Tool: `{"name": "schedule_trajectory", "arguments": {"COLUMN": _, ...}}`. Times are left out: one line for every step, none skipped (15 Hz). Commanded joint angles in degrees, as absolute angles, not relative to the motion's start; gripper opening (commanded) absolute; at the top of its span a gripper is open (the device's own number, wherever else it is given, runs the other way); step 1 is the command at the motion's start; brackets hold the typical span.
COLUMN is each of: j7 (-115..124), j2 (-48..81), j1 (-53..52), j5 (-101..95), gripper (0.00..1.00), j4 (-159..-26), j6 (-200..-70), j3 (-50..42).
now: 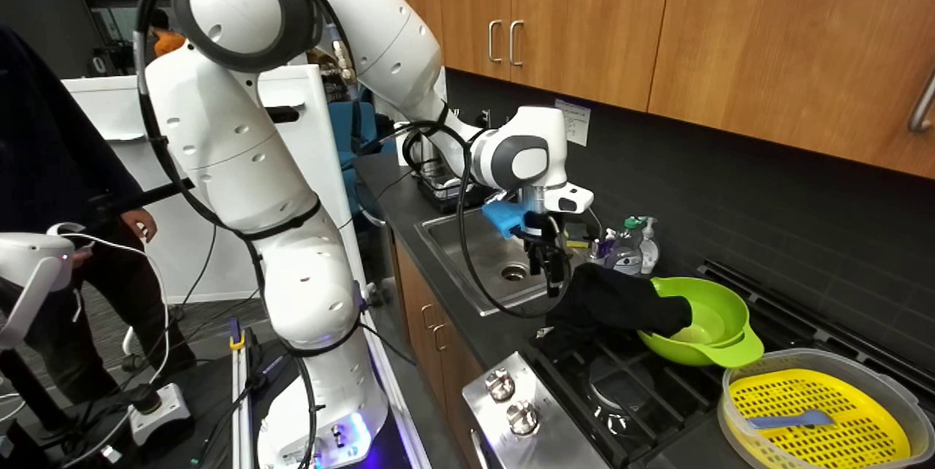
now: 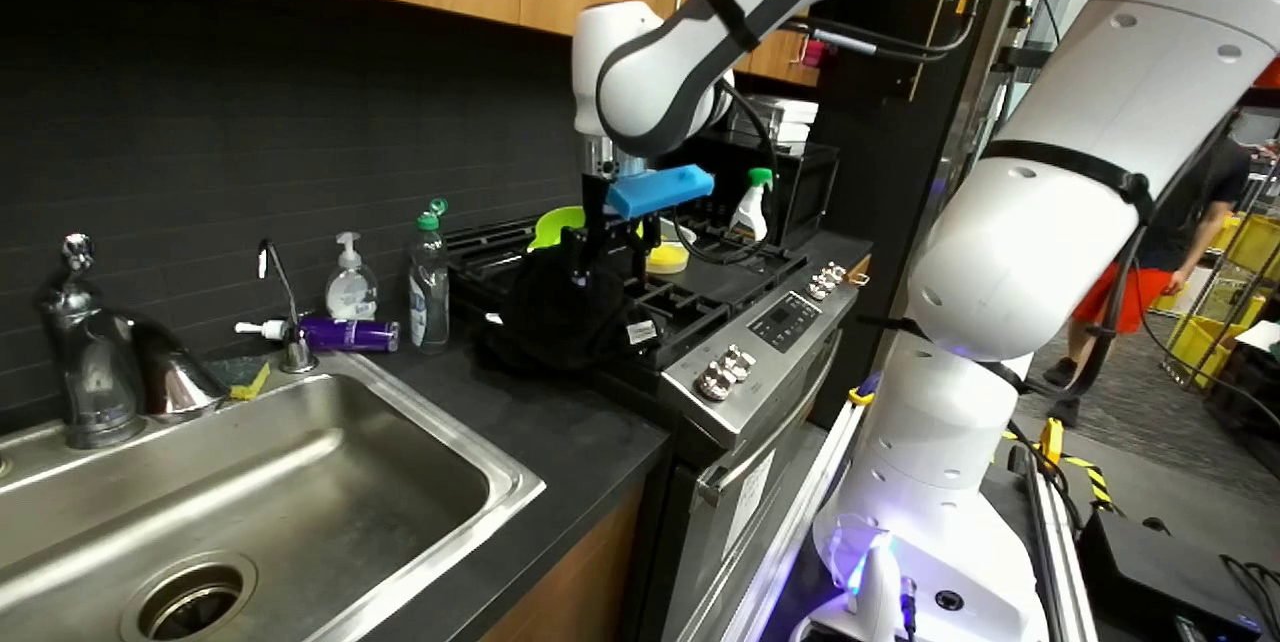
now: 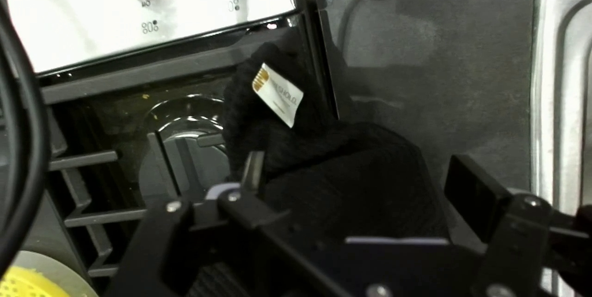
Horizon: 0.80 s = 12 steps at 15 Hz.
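The black gripper (image 3: 360,172), its fingers (image 3: 476,188) spread wide, hangs over a crumpled black fabric cloth (image 1: 621,301) with a white tag (image 3: 280,95); contact cannot be told. The cloth straddles the stove-side edge of the dark tabletop (image 2: 570,437), partly on the black-and-steel stove (image 1: 566,436), and in an exterior view overlaps a lime-green plastic bowl (image 1: 687,353).

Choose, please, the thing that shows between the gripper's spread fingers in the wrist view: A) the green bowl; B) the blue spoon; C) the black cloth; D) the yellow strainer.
C: in the wrist view the gripper stands open, and the black cloth, which bears a white tag, shows between its fingers.
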<state>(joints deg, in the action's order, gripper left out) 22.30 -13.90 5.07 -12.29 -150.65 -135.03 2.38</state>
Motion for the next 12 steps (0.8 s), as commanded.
{"name": "schedule_trajectory", "arguments": {"j7": 25.6, "j2": -8.8, "j1": 5.2, "j5": -15.7, "gripper": 1.00, "j4": -147.6, "j6": -138.1, "j3": 4.1}}
{"name": "schedule_trajectory", "arguments": {"j7": 26.9, "j2": -7.7, "j1": 5.2, "j5": -17.3, "gripper": 1.00, "j4": -146.7, "j6": -139.1, "j3": 4.5}}
{"name": "schedule_trajectory", "arguments": {"j7": 28.3, "j2": -6.7, "j1": 5.2, "j5": -19.2, "gripper": 1.00, "j4": -145.8, "j6": -139.8, "j3": 4.8}}
{"name": "schedule_trajectory", "arguments": {"j7": 29.4, "j2": -6.0, "j1": 5.2, "j5": -21.1, "gripper": 1.00, "j4": -144.9, "j6": -140.2, "j3": 4.9}}
{"name": "schedule_trajectory", "arguments": {"j7": 30.3, "j2": -5.2, "j1": 5.1, "j5": -22.9, "gripper": 1.00, "j4": -143.8, "j6": -140.1, "j3": 4.9}}
{"name": "schedule_trajectory", "arguments": {"j7": 31.1, "j2": -4.7, "j1": 5.1, "j5": -24.7, "gripper": 1.00, "j4": -142.9, "j6": -140.0, "j3": 4.7}}
{"name": "schedule_trajectory", "arguments": {"j7": 31.7, "j2": -4.5, "j1": 5.1, "j5": -26.7, "gripper": 1.00, "j4": -142.2, "j6": -139.8, "j3": 4.3}}
{"name": "schedule_trajectory", "arguments": {"j7": 32.3, "j2": -4.5, "j1": 5.2, "j5": -28.6, "gripper": 1.00, "j4": -141.7, "j6": -139.7, "j3": 3.9}}
{"name": "schedule_trajectory", "arguments": {"j7": 32.8, "j2": -4.5, "j1": 5.3, "j5": -30.6, "gripper": 1.00, "j4": -141.4, "j6": -139.6, "j3": 3.5}}
{"name": "schedule_trajectory", "arguments": {"j7": 33.4, "j2": -4.6, "j1": 5.5, "j5": -32.5, "gripper": 1.00, "j4": -141.2, "j6": -139.5, "j3": 3.0}}
{"name": "schedule_trajectory", "arguments": {"j7": 33.8, "j2": -5.0, "j1": 5.7, "j5": -34.0, "gripper": 1.00, "j4": -141.3, "j6": -139.6, "j3": 2.4}}
{"name": "schedule_trajectory", "arguments": {"j7": 34.3, "j2": -5.1, "j1": 5.9, "j5": -35.2, "gripper": 1.00, "j4": -141.3, "j6": -139.8, "j3": 1.9}}
